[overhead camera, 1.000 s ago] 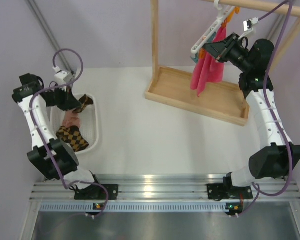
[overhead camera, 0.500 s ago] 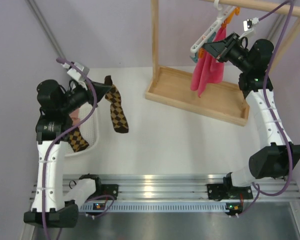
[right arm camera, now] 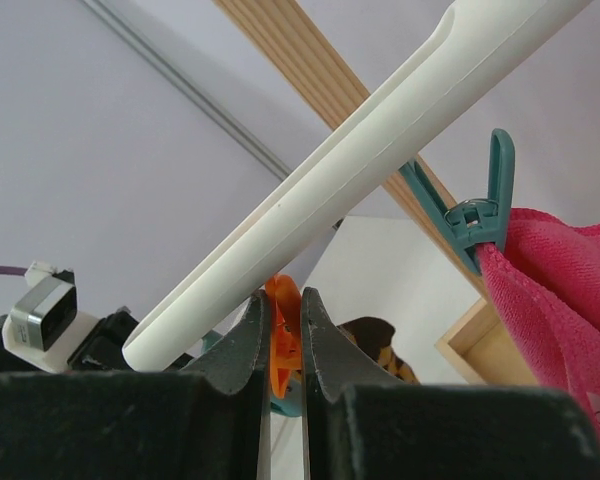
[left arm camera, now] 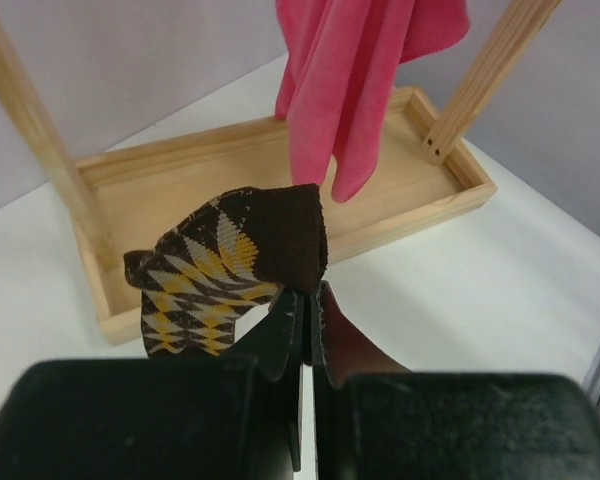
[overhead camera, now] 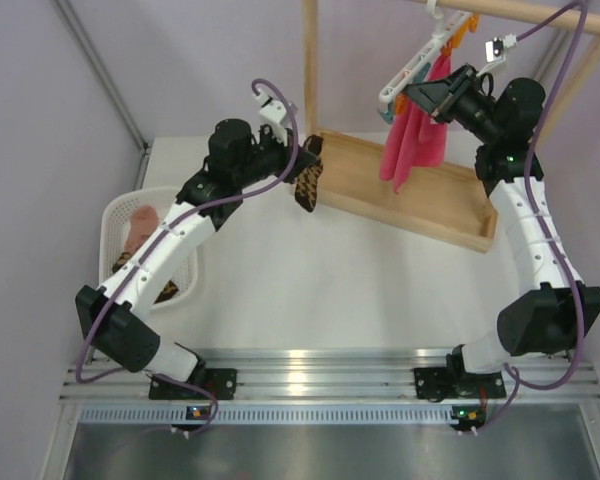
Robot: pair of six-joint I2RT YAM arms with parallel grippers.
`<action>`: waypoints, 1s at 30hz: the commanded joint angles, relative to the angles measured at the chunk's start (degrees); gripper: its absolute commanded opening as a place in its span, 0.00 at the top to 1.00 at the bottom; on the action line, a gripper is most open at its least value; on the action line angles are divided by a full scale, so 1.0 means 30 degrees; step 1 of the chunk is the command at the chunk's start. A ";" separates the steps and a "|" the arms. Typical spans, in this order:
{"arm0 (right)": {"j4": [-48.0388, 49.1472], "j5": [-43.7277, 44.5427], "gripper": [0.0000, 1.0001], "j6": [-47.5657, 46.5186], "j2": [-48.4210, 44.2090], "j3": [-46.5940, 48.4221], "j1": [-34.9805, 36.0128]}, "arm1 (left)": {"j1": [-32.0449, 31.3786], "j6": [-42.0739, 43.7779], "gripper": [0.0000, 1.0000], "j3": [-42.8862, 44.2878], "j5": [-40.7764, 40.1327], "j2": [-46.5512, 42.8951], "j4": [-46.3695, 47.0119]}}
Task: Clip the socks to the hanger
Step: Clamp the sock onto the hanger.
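My left gripper [overhead camera: 303,163] is shut on the dark cuff of one brown and yellow diamond-check sock [overhead camera: 308,188]. It holds the sock in the air at the near left corner of the wooden rack's tray. The left wrist view shows the sock [left arm camera: 225,265] bunched above the closed jaws of that gripper [left arm camera: 310,295]. The second sock [overhead camera: 166,292] lies in the white basket [overhead camera: 115,205], partly hidden by my left arm. The white hanger [overhead camera: 415,65] hangs from the rack's top bar. My right gripper [overhead camera: 420,98] is shut on an orange clip [right arm camera: 285,330] under the hanger bar [right arm camera: 380,130].
A bright pink cloth [overhead camera: 415,140] hangs from a teal clip [right arm camera: 480,215] on the hanger, above the wooden tray [overhead camera: 360,170]. The rack's upright post [overhead camera: 308,70] stands just behind the held sock. A peach-pink sock [overhead camera: 140,225] lies in the basket.
My left arm has lifted one sock out of the basket and swung it right and away, up to the rack's tray. My right arm has stayed at the hanger.
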 commanded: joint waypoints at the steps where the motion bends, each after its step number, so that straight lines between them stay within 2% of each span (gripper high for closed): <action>1: 0.1105 0.1441 1.00 0.0834 0.0279 0.0141 0.0009 | -0.0813 -0.1017 1.00 0.2187 -0.0408 0.0672 0.3125; 3: 0.1076 0.1441 1.00 0.1184 0.0308 0.0053 -0.0020 | -0.1573 -0.1019 1.00 0.2540 -0.0874 0.1173 0.3331; 6: 0.1046 0.1500 1.00 0.2735 0.0337 -0.0209 -0.0020 | -0.2162 -0.0931 1.00 0.2131 -0.1461 0.1818 0.6015; 9: 0.1076 0.1500 1.00 0.3031 0.0396 -0.0298 0.0155 | -0.2660 -0.1427 1.00 0.2509 -0.1756 0.2813 0.7167; 14: -0.0004 0.2315 1.00 0.2214 0.0221 0.0314 0.0155 | -0.2984 -0.2829 1.00 0.4061 -0.1612 0.4456 0.7315; 19: -0.1471 0.3899 1.00 0.1158 -0.0248 0.0551 0.0155 | -0.4270 -0.3685 1.00 0.3187 -0.0672 0.4108 0.7813; 24: -0.1825 0.5073 1.00 0.1332 -0.0454 0.0521 0.0214 | -0.5765 -0.4356 1.00 0.2657 -0.1316 0.4338 0.8518; 30: -0.2264 0.5045 1.00 0.1712 -0.0599 0.0463 0.0243 | -0.6148 -0.5471 1.00 0.3681 -0.2397 0.5422 0.8663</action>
